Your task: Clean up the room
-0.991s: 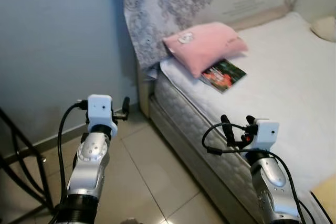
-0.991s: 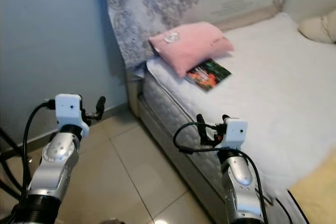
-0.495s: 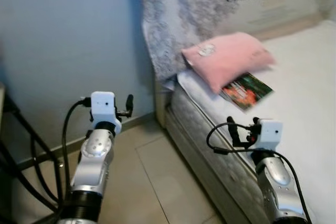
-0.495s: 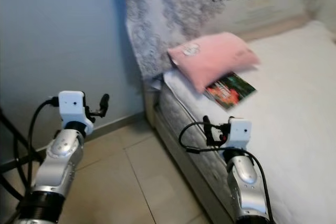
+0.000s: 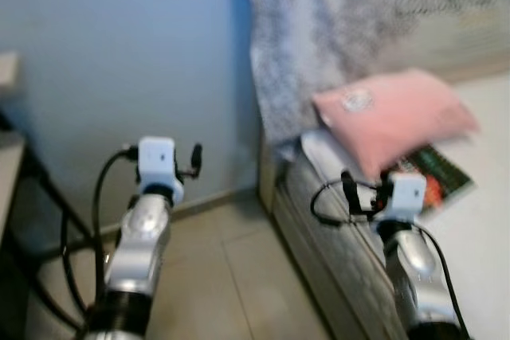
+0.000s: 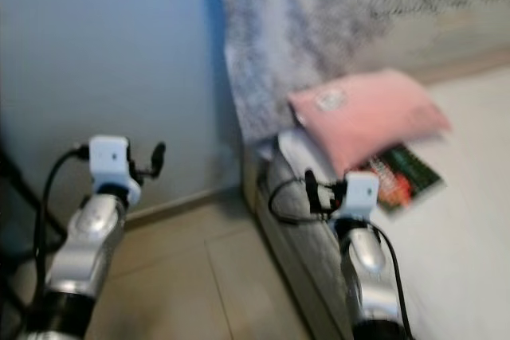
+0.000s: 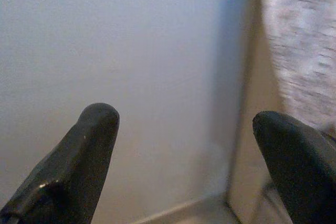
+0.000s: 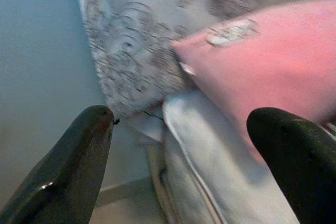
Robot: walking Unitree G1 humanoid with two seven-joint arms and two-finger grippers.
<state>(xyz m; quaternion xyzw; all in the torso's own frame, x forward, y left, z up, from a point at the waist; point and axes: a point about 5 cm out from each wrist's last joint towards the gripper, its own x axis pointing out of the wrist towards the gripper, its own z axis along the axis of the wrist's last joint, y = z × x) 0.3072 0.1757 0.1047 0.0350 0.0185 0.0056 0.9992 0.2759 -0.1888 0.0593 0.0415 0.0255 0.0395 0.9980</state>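
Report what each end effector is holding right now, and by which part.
Nothing is held. The left end effector is open in front of the blue wall, and the right end effector is open, facing the pink pillow on the bed.

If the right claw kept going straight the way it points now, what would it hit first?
Most likely the near corner of the mattress, just under the pink pillow. The right claw is open, and both sit between its fingers in the wrist view. Depth is unclear, so the pillow could come first.
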